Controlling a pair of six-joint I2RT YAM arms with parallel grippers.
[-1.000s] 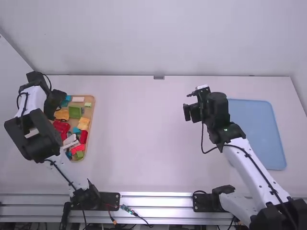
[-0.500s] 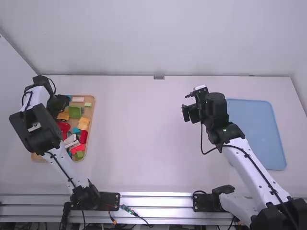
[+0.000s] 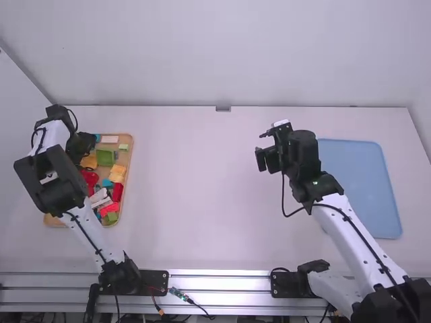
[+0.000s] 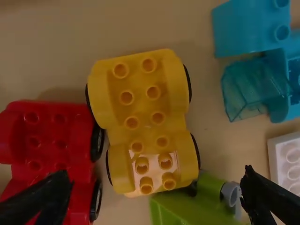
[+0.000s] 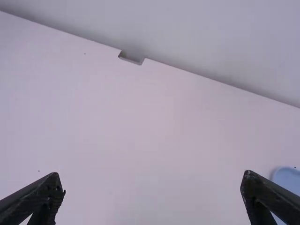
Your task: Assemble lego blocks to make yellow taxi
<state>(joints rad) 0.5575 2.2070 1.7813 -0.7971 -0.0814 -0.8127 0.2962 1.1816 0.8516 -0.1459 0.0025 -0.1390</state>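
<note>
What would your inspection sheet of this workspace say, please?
surface: white table, blue tray at the right
job's things: yellow wheeled base, studs up, and yellow block, in the wooden tray
clutter: red wheeled base, green block, turquoise block and white brick near the yellow base
left gripper: fingers open above the wooden tray
right gripper: fingers open above the table
cables: black cables along both arms; connectors by the metal rail
surroundings: plain white wall behind

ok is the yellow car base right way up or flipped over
Right way up: in the left wrist view the yellow car base has its studs facing the camera, with black wheels edging out along both sides.
</note>
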